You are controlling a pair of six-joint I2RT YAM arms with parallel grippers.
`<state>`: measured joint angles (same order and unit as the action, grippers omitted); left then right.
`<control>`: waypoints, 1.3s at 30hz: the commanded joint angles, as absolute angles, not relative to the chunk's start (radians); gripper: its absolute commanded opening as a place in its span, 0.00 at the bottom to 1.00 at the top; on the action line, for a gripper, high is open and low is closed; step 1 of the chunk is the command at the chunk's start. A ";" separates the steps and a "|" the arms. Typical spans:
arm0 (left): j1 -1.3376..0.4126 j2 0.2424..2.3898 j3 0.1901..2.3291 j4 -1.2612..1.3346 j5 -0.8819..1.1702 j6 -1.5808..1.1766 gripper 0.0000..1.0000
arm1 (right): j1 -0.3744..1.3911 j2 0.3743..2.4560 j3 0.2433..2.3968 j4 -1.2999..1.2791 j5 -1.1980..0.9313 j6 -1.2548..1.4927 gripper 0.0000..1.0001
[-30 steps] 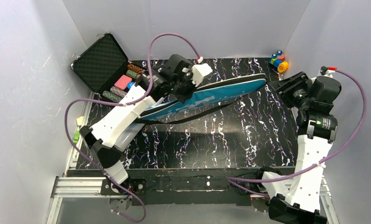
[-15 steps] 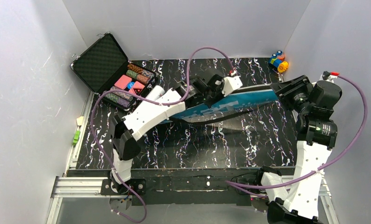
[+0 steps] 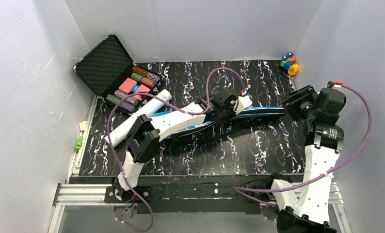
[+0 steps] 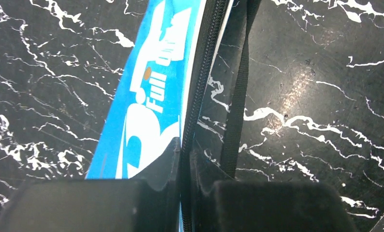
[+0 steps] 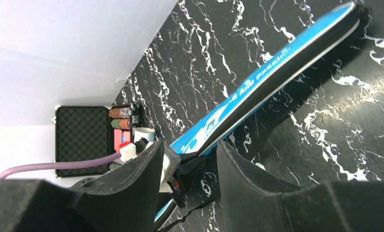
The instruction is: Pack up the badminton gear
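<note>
There's the left tool [image 4: 185, 159] pinching the zip edge of the blue racket bag [image 4: 146, 87] held up on edge over the tabletop [image 3: 258, 150], right tool [image 5: 189, 145] spread empty near its right end, and I reckon that thin seam grip could slip.

Robotics lab cell, data-collection rig.
- Two white robot arms, left arm [image 3: 168, 124] and right arm [image 3: 321, 160], sitting bolted at near edge of worktop [image 3: 258, 155].
- Black marble-pattern sheet covering worktop.
- Plain white panels [image 3: 195, 29] boxing in worktop at back and both sides.
- Bare aluminium extrusion rail [image 3: 79, 194] running along front, under arm bases.
- Purple cables [image 3: 223, 68] looping loose off both wrists.
- Unrelated props sharing worktop like staged test items: blue racket bag [image 3: 258, 110], black chip case [image 3: 103, 65], small toy [image 3: 289, 63].
</note>
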<state>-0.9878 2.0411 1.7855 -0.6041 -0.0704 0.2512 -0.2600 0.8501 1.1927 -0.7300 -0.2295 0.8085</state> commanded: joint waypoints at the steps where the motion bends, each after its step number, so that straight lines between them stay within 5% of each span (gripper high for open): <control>1: -0.990 2.057 1.780 -0.507 -0.022 0.191 0.00 | -0.264 0.841 1.157 -0.679 -0.239 0.805 0.52; 2: -0.992 2.066 1.783 -0.512 -0.017 0.186 0.00 | -0.264 0.841 1.145 -0.675 -0.241 0.804 0.52; 6: -0.993 2.065 1.780 -0.542 0.000 0.162 0.58 | -0.263 0.845 1.092 -0.643 -0.248 0.797 0.52; 11: -0.968 1.980 1.723 -0.570 -0.001 0.123 0.98 | -0.263 0.888 1.057 -0.613 -0.246 0.752 0.54; 14: -0.911 1.908 1.719 -0.611 0.077 0.085 0.98 | -0.262 0.910 1.034 -0.578 -0.230 0.706 0.57; 16: -0.847 1.865 1.727 -0.646 0.119 0.060 0.98 | -0.260 0.915 1.005 -0.536 -0.202 0.676 0.71; 19: -0.722 1.794 1.736 -0.680 0.185 0.025 0.98 | -0.255 0.937 0.977 -0.471 -0.139 0.644 0.78; 27: -0.342 1.651 1.667 -0.697 0.297 0.035 0.98 | -0.186 1.008 0.878 -0.098 -0.049 0.468 0.83; 33: -0.135 1.620 1.601 -0.748 0.352 0.012 0.98 | -0.107 1.186 1.098 -0.281 -0.054 0.431 0.85; 39: 0.073 1.548 1.373 -0.518 0.403 -0.046 0.98 | -0.009 1.147 0.868 0.046 0.129 0.325 0.87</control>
<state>-0.0452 1.6436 1.4937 -0.6579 0.3470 -0.0044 -0.0185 1.1793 0.9806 -0.1669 0.0074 0.4107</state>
